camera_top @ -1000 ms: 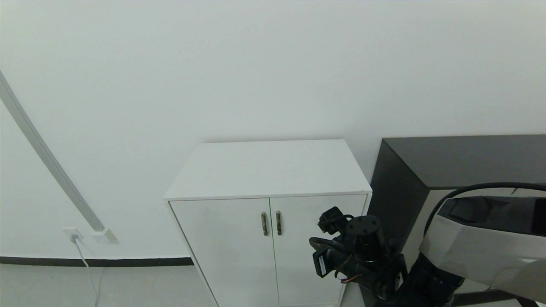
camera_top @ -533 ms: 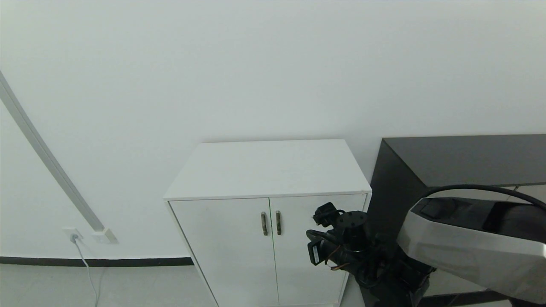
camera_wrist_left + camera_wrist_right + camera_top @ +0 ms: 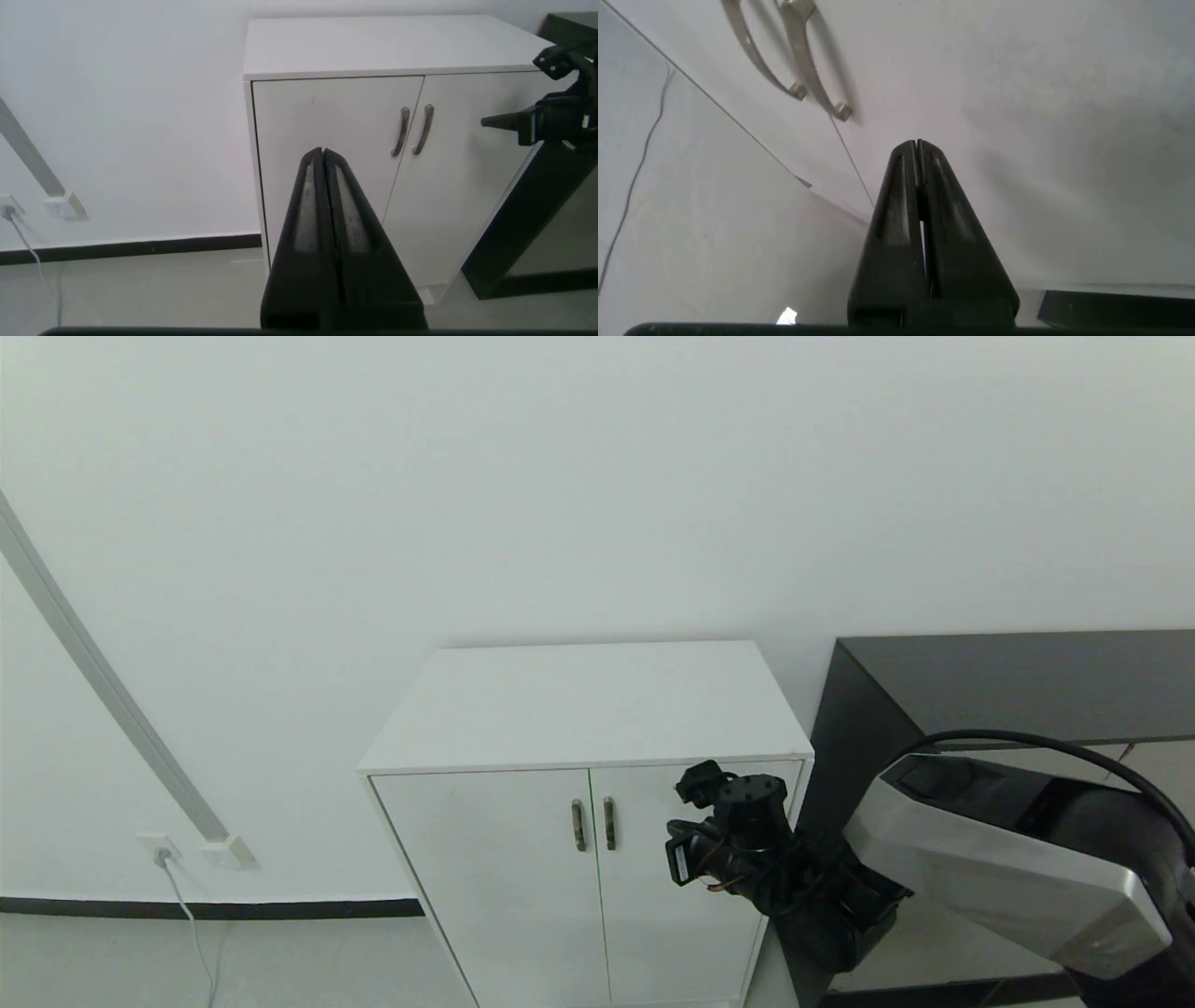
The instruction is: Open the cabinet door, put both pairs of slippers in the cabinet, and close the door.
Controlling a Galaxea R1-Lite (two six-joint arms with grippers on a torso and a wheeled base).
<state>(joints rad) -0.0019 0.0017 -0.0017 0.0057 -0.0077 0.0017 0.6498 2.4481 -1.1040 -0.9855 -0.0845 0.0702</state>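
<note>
One white cabinet (image 3: pixel 583 709) is standing on the floor (image 3: pixel 280 961), back against the wall (image 3: pixel 560 476), front facing the robot. Its long axis is running upright. Two doors, left door (image 3: pixel 504 877) and right door (image 3: pixel 644 915), are both sitting shut and flush. Two metal handles, left handle (image 3: pixel 578 825) and right handle (image 3: pixel 610 823), are hanging side by side at the doors' inner edges, in the upper half. Each one is running upright and the two are just apart.

The right gripper (image 3: pixel 917 147) is hanging in front of the right door, near that door's top edge and to the right of both handles. Its fingers are pressing together on nothing, and the tip is pointing toward the handles. I cannot tell whether it is touching the door. The left gripper (image 3: pixel 322 154) is sitting well back from the cabinet, pointing at the left door, with its fingers also together and holding nothing.

One black table (image 3: pixel 1018 681) is standing just beside the cabinet's right side. One wall socket (image 3: pixel 157 847) with a cable is sitting low on the wall, left of the cabinet.
</note>
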